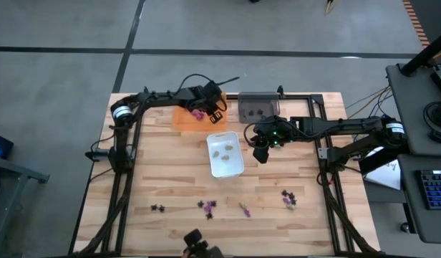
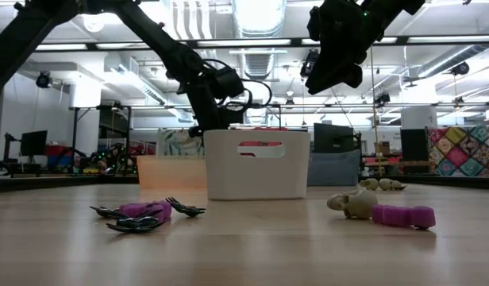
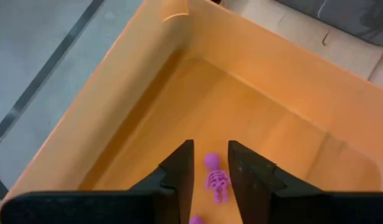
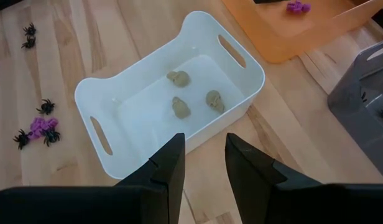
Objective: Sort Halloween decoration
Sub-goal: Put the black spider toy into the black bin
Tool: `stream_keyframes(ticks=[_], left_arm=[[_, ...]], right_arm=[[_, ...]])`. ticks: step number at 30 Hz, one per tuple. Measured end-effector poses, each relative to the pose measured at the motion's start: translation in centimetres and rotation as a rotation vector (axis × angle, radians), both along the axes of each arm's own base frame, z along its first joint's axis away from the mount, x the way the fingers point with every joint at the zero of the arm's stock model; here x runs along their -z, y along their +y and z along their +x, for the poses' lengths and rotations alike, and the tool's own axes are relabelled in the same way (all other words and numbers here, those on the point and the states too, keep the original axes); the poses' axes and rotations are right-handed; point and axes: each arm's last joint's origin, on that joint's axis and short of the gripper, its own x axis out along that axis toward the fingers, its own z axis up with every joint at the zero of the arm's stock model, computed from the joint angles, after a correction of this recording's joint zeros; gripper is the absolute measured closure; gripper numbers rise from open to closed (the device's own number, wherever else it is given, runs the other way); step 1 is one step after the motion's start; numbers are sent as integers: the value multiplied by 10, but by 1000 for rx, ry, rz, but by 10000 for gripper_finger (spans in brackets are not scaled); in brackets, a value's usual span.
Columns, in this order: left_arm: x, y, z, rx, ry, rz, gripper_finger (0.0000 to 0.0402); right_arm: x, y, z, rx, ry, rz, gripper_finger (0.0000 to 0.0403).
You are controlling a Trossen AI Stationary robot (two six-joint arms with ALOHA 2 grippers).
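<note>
The Halloween decoration pieces point(image 1: 243, 208) are tiny moulded toys, judged light, rigid and prone to skitter, so each is best pinched across its body; loose ones lie along the table's 6 o'clock edge, three pale skulls point(image 4: 190, 96) sit in the white tray point(image 4: 110, 87). The left gripper point(image 3: 211, 169) hovers over the orange tray point(image 3: 266, 81), fingers parted, nothing gripped, a purple skeleton point(image 3: 216, 179) lying between them. The right gripper point(image 4: 204, 163), parted and empty, hangs just at 3 o'clock of the white tray.
</note>
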Motion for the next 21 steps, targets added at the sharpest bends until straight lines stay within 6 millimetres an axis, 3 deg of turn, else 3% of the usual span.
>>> stream_keyframes(ticks=[9,14,21], left_arm=[[-40,-29,-5,31,-51,13,306],[-63,-63,-10,92,-113,32,316],[-83,-122,-27,213,-221,56,323]], right_arm=[[0,0,0,44,-7,45,298],[0,7,1,47,-11,75,298],[0,34,1,-6,-4,122,298]])
